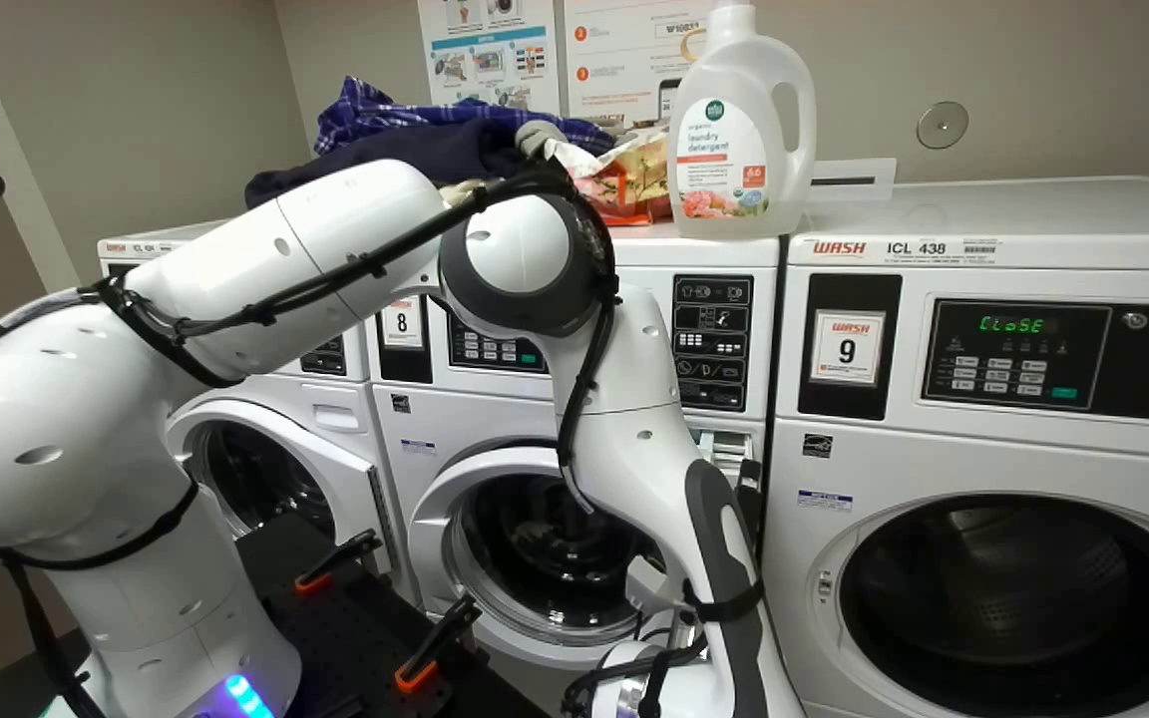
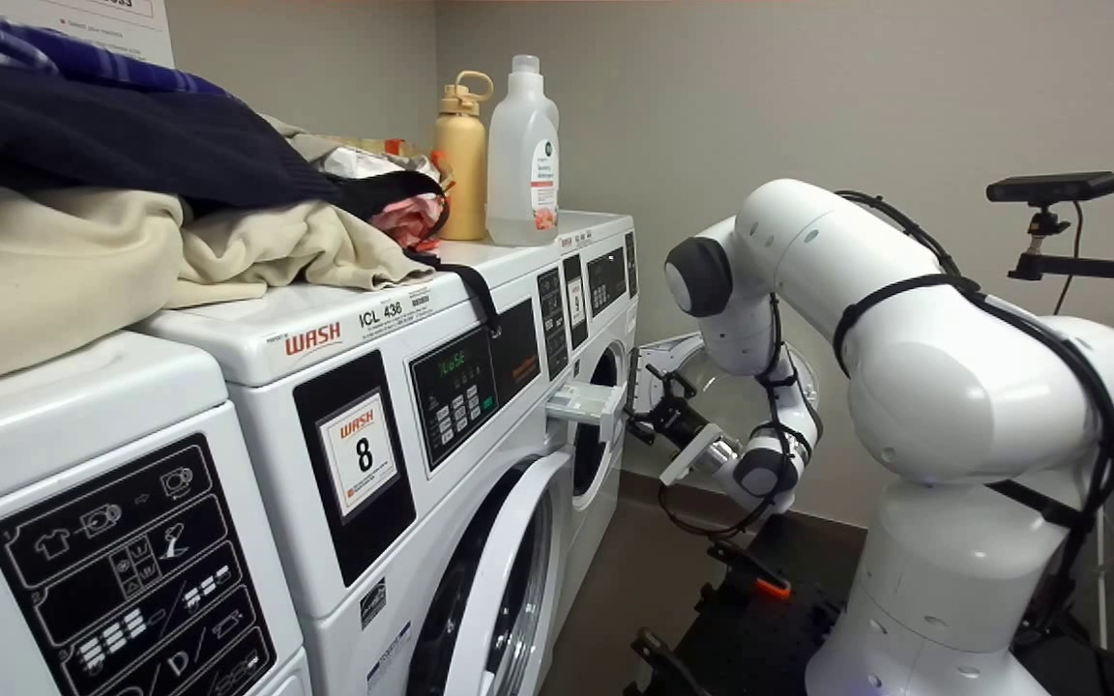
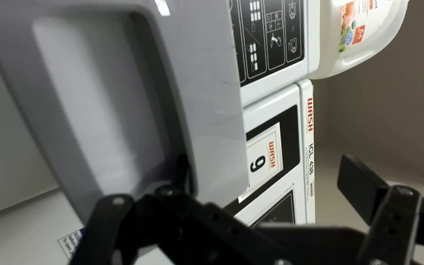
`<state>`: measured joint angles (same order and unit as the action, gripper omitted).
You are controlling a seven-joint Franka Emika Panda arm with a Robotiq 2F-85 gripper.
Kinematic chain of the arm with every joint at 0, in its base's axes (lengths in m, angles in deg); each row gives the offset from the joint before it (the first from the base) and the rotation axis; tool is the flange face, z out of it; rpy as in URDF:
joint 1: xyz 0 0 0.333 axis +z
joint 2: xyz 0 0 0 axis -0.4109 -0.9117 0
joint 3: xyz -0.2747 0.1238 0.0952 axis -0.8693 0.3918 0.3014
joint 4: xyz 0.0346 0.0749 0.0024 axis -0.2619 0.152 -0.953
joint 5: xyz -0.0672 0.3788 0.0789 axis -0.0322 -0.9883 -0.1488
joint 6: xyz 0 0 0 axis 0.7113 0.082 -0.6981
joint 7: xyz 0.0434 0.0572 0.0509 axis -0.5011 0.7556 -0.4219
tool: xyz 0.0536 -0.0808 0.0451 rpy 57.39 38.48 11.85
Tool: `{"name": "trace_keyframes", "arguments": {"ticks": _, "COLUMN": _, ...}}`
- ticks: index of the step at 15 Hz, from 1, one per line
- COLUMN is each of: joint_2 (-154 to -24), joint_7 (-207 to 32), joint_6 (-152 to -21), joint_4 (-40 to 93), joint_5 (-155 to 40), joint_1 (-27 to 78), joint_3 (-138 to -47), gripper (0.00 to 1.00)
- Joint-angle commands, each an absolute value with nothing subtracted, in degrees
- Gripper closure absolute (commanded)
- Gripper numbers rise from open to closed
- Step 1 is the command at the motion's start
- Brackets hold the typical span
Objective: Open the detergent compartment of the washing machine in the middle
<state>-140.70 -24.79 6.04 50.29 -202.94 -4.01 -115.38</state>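
Note:
The white washing machine with card "8" stands in the middle in both exterior views (image 1: 475, 419) (image 2: 451, 503). Its detergent compartment drawer (image 2: 584, 401) sticks well out of its front. In an exterior view the drawer (image 1: 729, 447) shows partly behind my arm. My gripper (image 2: 649, 401) is open at the drawer's front end. In the wrist view the drawer's grey front (image 3: 215, 103) with its handle recess fills the left side. One finger of the gripper (image 3: 271, 180) reaches into the recess; the other is outside, apart from the drawer. I cannot tell whether the finger touches it.
The machine's round door (image 2: 518, 580) stands open below the drawer. The washer with card "9" (image 1: 794, 538) is beside it, its door (image 2: 799, 362) swung out behind my gripper. A detergent bottle (image 1: 734, 130) and clothes (image 1: 435, 150) lie on top. Clamps (image 1: 440, 643) sit on the black table.

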Motion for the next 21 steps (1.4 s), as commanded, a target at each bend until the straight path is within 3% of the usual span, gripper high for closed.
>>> {"name": "trace_keyframes", "arguments": {"ticks": 1, "joint_2": -136.12, "joint_7": -24.47, "joint_6": 8.49, "joint_4": 50.76, "joint_5": -203.48, "joint_1": -8.83, "joint_3": -117.27, "gripper": 0.00}}
{"name": "trace_keyframes", "arguments": {"ticks": 12, "joint_2": -134.92, "joint_7": -11.56, "joint_6": 7.66, "joint_4": 48.03, "joint_5": -192.35, "joint_1": -6.53, "joint_3": -122.25, "gripper": 0.00}}
{"name": "trace_keyframes", "arguments": {"ticks": 21, "joint_2": -134.91, "joint_7": -14.65, "joint_6": 6.67, "joint_4": 48.16, "joint_5": -192.47, "joint_1": -11.17, "joint_3": -119.26, "gripper": 0.00}}
